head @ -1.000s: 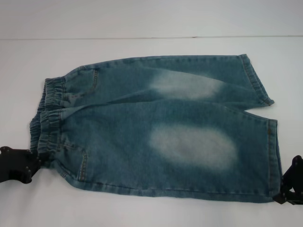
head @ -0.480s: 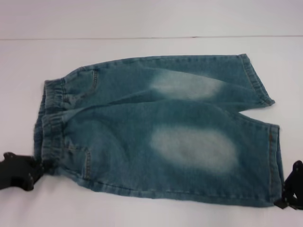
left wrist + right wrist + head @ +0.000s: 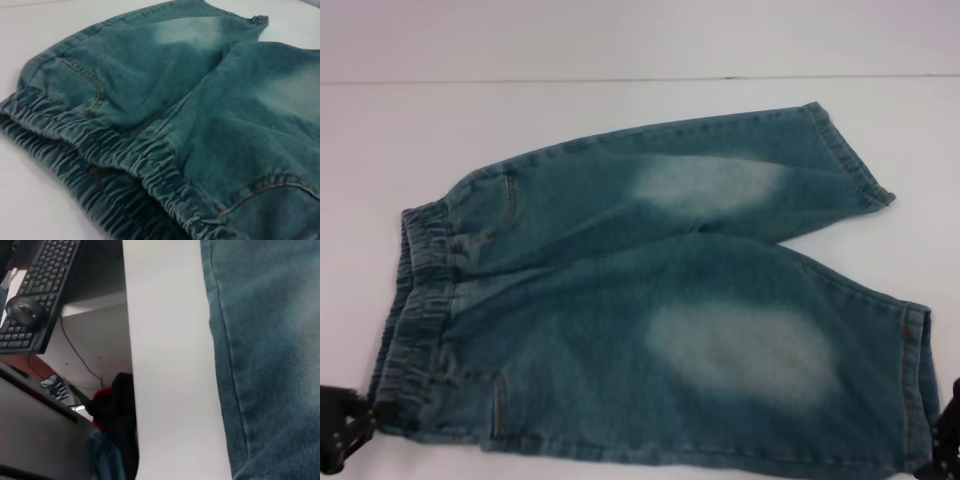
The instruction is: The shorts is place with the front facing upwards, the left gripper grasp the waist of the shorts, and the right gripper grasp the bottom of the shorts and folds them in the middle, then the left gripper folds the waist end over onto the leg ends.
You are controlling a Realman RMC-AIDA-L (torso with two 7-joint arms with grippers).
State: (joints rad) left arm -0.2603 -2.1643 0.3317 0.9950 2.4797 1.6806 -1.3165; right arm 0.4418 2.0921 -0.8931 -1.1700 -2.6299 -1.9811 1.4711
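White worktop (image 3: 620,60) fills the head view and carries the whole garment. At the near left corner of that view, the left pincer (image 3: 342,428) sits against the corner of the waist of the shorts (image 3: 415,320); its fingers are closed on the cloth. At the near right edge, only a sliver of the right pincer (image 3: 950,440) shows, just beside the bottom of the shorts (image 3: 915,390); its fingers are closed too. Between the two pincers, the shorts (image 3: 650,300) lie spread with the gathered waistband to the robot's left and both leg hems to its right. Two pale faded patches face up, one on each leg. The far leg angles away from the near leg, leaving a wedge of worktop between the hems. The left wrist view shows the puckered elastic band close up, with orange pocket stitching. The right wrist view shows the stitched denim edge, with a keyboard (image 3: 37,290) and mouse (image 3: 26,310) beyond the worktop.
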